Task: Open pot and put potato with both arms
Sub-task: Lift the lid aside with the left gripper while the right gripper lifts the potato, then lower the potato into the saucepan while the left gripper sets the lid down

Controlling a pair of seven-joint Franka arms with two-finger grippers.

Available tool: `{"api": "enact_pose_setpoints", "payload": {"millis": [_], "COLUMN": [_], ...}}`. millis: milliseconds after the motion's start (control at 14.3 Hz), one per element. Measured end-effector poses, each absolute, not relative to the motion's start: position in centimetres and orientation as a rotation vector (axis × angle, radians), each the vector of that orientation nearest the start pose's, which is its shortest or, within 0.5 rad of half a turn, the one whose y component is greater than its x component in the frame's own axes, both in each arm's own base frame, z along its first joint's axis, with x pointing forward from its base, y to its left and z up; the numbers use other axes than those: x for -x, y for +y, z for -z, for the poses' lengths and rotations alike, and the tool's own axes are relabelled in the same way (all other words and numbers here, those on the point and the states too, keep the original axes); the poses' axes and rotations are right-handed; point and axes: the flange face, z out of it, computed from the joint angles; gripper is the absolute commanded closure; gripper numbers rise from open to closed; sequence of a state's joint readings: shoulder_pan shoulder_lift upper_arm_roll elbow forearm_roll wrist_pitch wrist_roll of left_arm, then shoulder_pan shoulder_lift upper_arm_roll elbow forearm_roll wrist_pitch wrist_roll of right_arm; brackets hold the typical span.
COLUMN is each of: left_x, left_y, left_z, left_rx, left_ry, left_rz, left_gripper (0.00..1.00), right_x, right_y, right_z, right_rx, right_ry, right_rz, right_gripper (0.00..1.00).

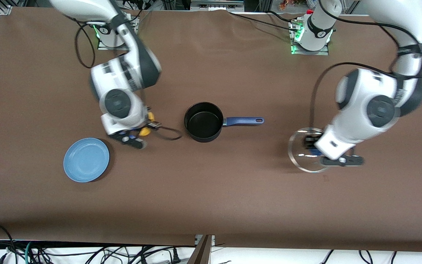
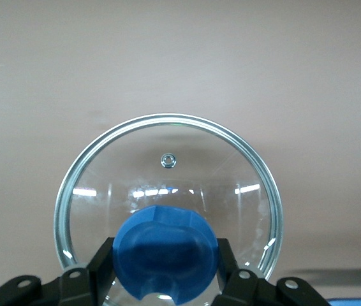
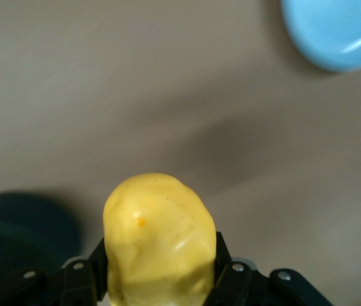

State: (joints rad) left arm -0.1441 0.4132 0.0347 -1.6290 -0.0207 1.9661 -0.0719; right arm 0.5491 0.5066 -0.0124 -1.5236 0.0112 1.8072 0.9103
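Observation:
The black pot (image 1: 203,122) stands open at the table's middle, its blue handle (image 1: 244,120) pointing toward the left arm's end. My left gripper (image 1: 311,143) is shut on the blue knob (image 2: 164,252) of the glass lid (image 1: 303,151), holding it over the table at the left arm's end. The lid's rim (image 2: 168,121) shows in the left wrist view. My right gripper (image 1: 145,126) is shut on the yellow potato (image 3: 158,239), held above the table between the blue plate and the pot. The potato (image 1: 147,128) shows partly under the right wrist in the front view. The pot's dark edge (image 3: 14,229) shows in the right wrist view.
A flat blue plate (image 1: 86,160) lies toward the right arm's end, nearer the front camera than the pot; it also shows in the right wrist view (image 3: 333,32). A black cable loop (image 1: 169,134) hangs beside the right gripper.

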Motion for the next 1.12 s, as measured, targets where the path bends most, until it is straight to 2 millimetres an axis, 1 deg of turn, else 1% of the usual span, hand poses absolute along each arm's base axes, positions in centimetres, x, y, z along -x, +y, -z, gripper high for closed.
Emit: {"api": "enact_pose_setpoints", "payload": {"millis": [70,140,209,279,349,419,558,628,767,837,907,977,1047,1116], "left_x": [-65.5,-65.2,-64.8,-64.3,-63.8,-63.2,-62.4,-62.1,-61.6,-61.5,-61.4,-61.3,-61.4,-61.5], "left_y": [-4.0,-1.2,0.7,2.2,3.5,4.5,6.5,7.3,8.2,8.2,8.1,8.1,8.0,8.0], "left_z": [-36.3,-35.0,-33.6,-32.1,-30.5,-29.1,-26.5,-25.4,-23.6,-22.9,-22.5,-22.2,-22.2,-22.4], "left_rx": [3.136,3.135,3.135,3.134,3.132,3.130,3.122,3.119,3.118,3.120,3.126,3.138,3.148,3.153], "left_ry": [0.084,0.107,0.131,0.162,0.194,0.222,0.264,0.276,0.278,0.277,0.271,0.257,0.245,0.236], "left_rz": [-0.143,-0.147,-0.135,-0.114,-0.094,-0.076,-0.047,-0.036,-0.026,-0.030,-0.035,-0.036,-0.034,-0.026], "left_gripper": [0.61,0.61,0.61,0.61,0.61,0.61,0.60,0.58,0.47,0.36,0.18,0.01,0.00,0.00], "right_x": [-55.9,-54.7,-53.9,-53.5,-53.4,-53.6,-54.2,-54.3,-54.1,-53.9,-53.7,-53.2,-52.7,-52.3], "right_y": [37.4,40.1,42.2,43.6,44.5,44.9,45.3,45.5,45.8,46.0,46.3,46.8,47.4,47.9], "right_z": [-34.3,-33.6,-32.9,-31.9,-30.9,-29.7,-26.8,-25.3,-22.8,-21.7,-20.6,-19.6,-18.6,-17.9], "right_rx": [3.195,3.157,3.109,3.062,3.015,2.978,2.935,2.919,2.912,2.916,2.919,2.919,2.922,2.923], "right_ry": [0.652,0.696,0.738,0.778,0.817,0.844,0.878,0.890,0.907,0.908,0.905,0.895,0.887,0.884], "right_rz": [-0.272,-0.272,-0.283,-0.296,-0.311,-0.320,-0.318,-0.316,-0.327,-0.330,-0.328,-0.320,-0.313,-0.309], "right_gripper": [0.66,0.66,0.66,0.66,0.66,0.66,0.66,0.66,0.66,0.66,0.66,0.64,0.46,0.21]}}
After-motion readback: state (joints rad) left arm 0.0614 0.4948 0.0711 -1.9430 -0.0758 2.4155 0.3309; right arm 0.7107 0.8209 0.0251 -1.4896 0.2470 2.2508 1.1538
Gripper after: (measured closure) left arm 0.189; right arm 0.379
